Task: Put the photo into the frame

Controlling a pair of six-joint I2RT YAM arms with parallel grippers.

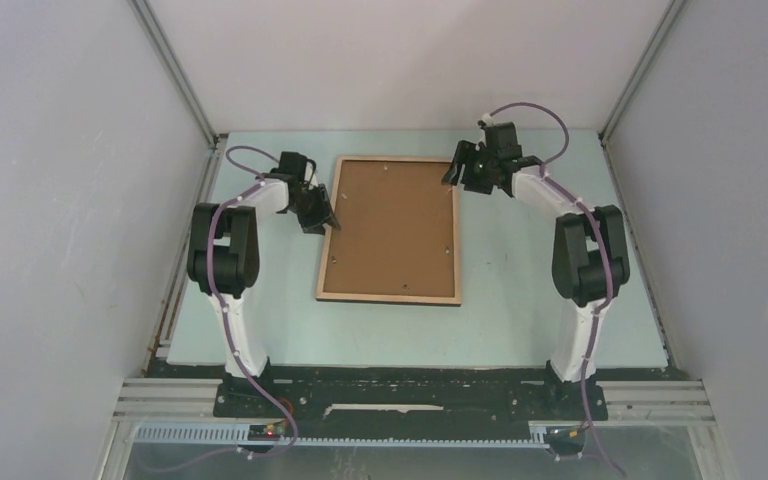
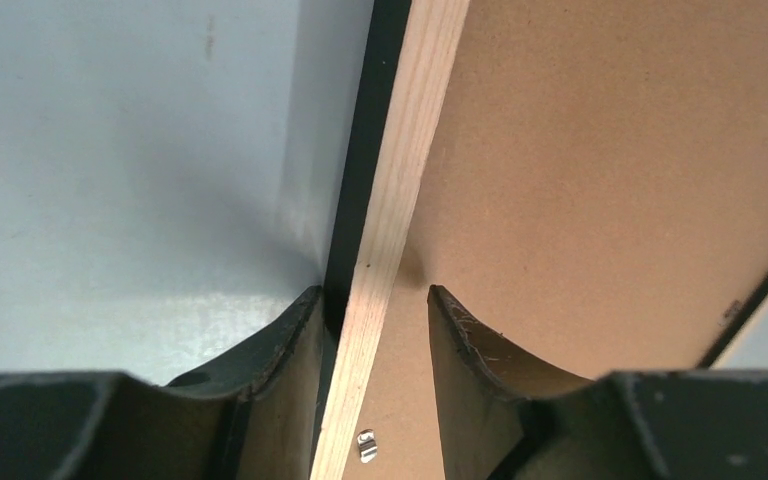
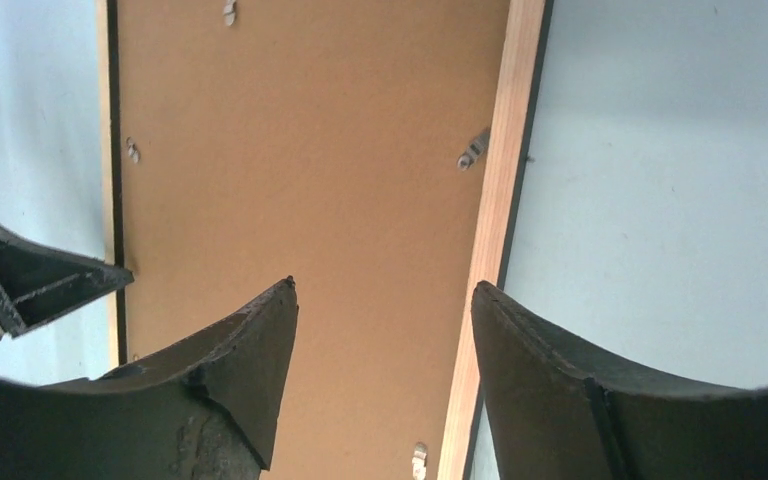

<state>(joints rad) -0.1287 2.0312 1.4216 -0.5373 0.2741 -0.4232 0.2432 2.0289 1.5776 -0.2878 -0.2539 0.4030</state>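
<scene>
My left jaws straddle the left rim of the frame point(image 1: 388, 298), not clamped; my right jaws hang open. Best to pinch squarely before lifting.

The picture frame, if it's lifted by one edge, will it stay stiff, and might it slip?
Likely stiff: the picture frame has a continuous wood rim and lies flat. Gripped only at the narrow rim the left gripper straddles, it would probably tilt or slip. Its backing board has small metal tabs at the edge, so it may stay in.
</scene>
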